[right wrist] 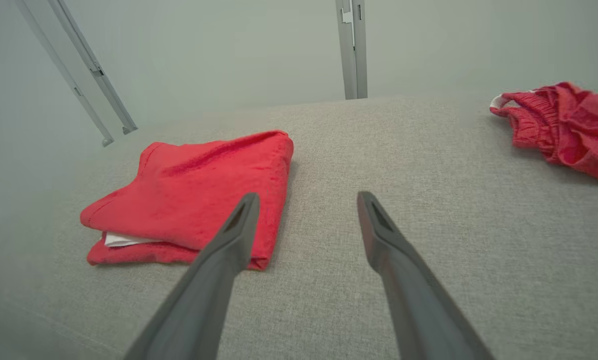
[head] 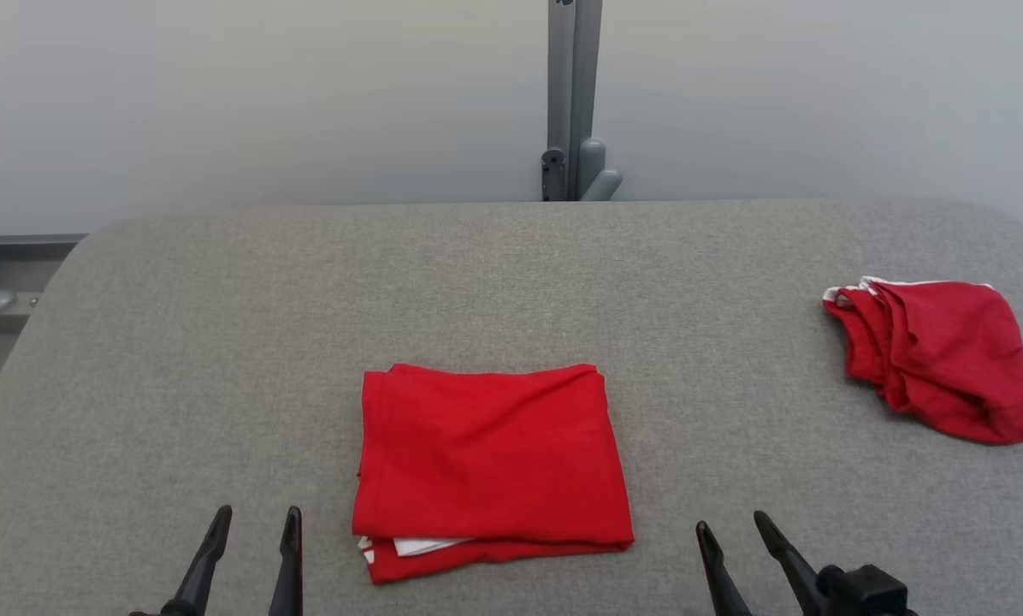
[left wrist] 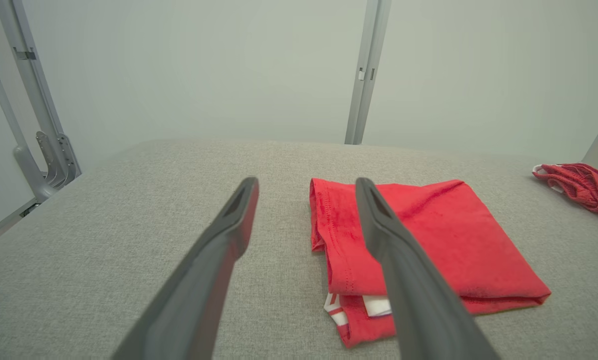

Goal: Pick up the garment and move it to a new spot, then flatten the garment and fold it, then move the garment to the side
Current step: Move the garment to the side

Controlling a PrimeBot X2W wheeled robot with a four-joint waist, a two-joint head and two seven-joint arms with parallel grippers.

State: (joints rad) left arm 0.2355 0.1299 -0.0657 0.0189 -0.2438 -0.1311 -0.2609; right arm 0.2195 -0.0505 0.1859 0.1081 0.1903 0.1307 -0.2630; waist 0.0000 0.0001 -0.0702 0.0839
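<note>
A red garment lies folded into a neat rectangle at the middle of the grey table, with a bit of white showing at its near left corner. It also lies ahead of the fingers in the left wrist view as the garment and in the right wrist view as the garment. My left gripper stands open at the near edge, left of the garment and apart from it. On the other side, my right gripper is open too, holding nothing.
A second red garment with white trim lies crumpled at the table's far right. The grey padded table has rounded far corners. A grey metal post rises behind its far edge against a pale wall.
</note>
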